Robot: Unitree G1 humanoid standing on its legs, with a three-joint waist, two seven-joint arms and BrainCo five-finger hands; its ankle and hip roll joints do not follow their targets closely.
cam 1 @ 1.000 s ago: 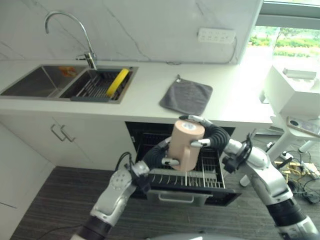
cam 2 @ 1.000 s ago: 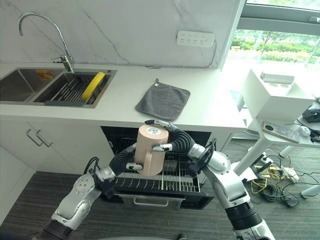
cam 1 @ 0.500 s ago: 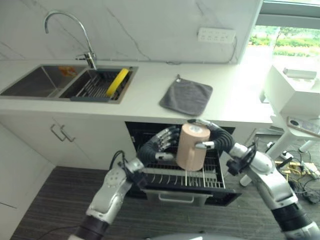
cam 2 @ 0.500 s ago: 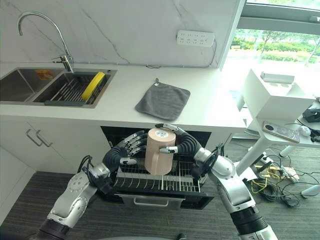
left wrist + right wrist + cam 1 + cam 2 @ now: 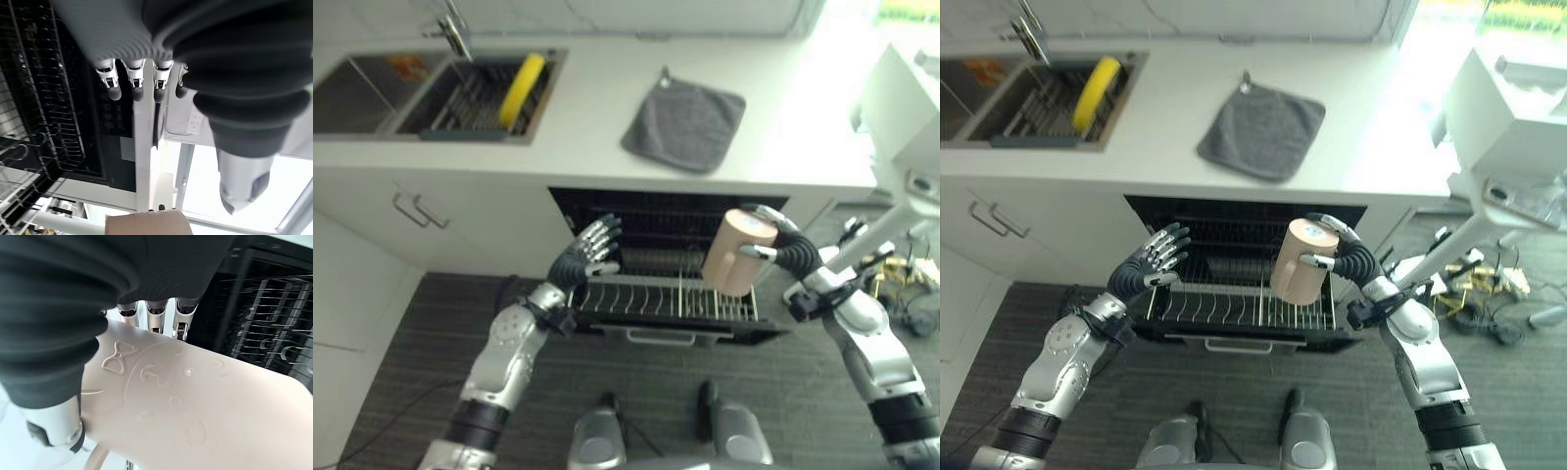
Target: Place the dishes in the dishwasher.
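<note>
right hand (image 5: 1340,257) has its fingers and thumb curled round a beige cup (image 5: 1300,261), holding it bottom-up and slightly tilted over the right end of the pulled-out dishwasher rack (image 5: 1234,308). cup is in the air, not touching the rack wires. the right wrist view shows embossed bow and face marks on the cup wall (image 5: 186,396), fingers wrapped over the far side, thumb against the near side.

left hand (image 5: 1154,258) hovers at the left end of the rack, fingers spread and straight, holding nothing. in the left wrist view its fingertips (image 5: 135,88) point past the dark wire rack (image 5: 44,98).

dishwasher (image 5: 666,211) sits open under the white counter (image 5: 587,117). a grey cloth (image 5: 685,122) lies flat on the counter above the opening. further left, the sink (image 5: 372,83) holds a wire drainer with a yellow plate (image 5: 521,76) standing on edge in it.
</note>
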